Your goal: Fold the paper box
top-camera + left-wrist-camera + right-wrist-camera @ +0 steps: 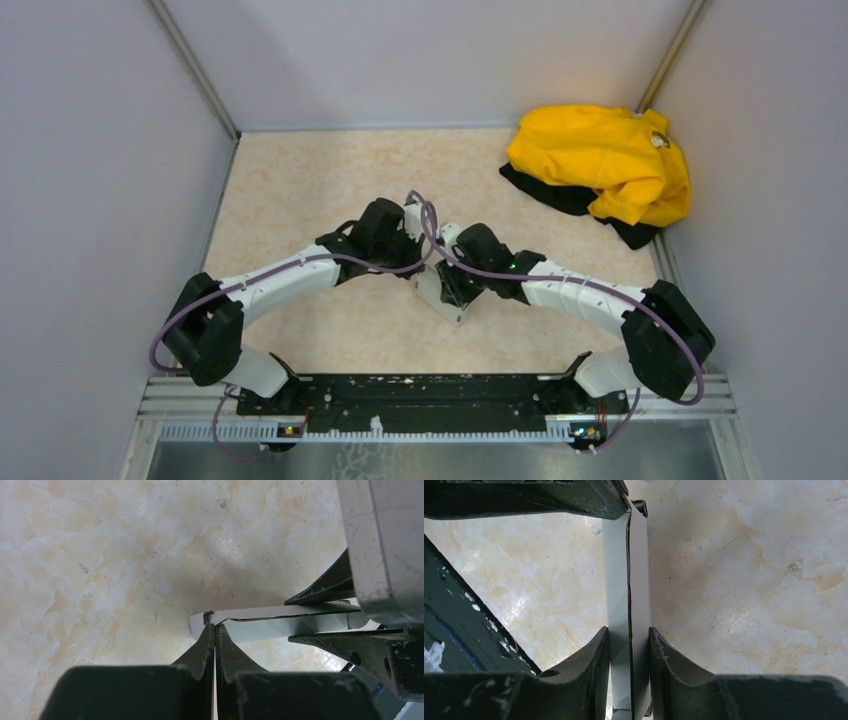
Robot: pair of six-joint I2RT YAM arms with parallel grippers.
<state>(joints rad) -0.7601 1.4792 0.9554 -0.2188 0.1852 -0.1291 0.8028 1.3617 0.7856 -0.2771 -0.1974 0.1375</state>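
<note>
- The paper box (629, 580) sits at the middle of the worktop (300, 190), between the two wrists. It stands on edge as a narrow, flattened strip. Whether its lower edge rests on the worktop or is lifted just clear, I cannot tell.
- The right gripper (629, 642) has its fingers set narrowly, one against each broad face of the strip, so it is gripping the box across its thickness near one end.
- The left gripper (215, 630) has its fingers pressed fully together at the opposite end. The tips appear to nip a thin flap or corner there, though the contact is too fine to be certain.
- A dark seam runs the length of the strip between two layers, so the panels look folded over but not locked together.
- Judging by the thin pale card, the box is very light and will not load either arm.
- It should be stiff along its panels but weak at the creases. Hard squeezing across the thickness would probably crush or bow it.
- The surface looks smooth and matt, so a light pinch could slip, especially on a single layer.
- The best holds seem to be the flat panels close to a crease, where two layers back each other. Tabs and free edges are likelier to tear or buckle.
- With both ends held, pulling apart or twisting risks opening the seam.
</note>
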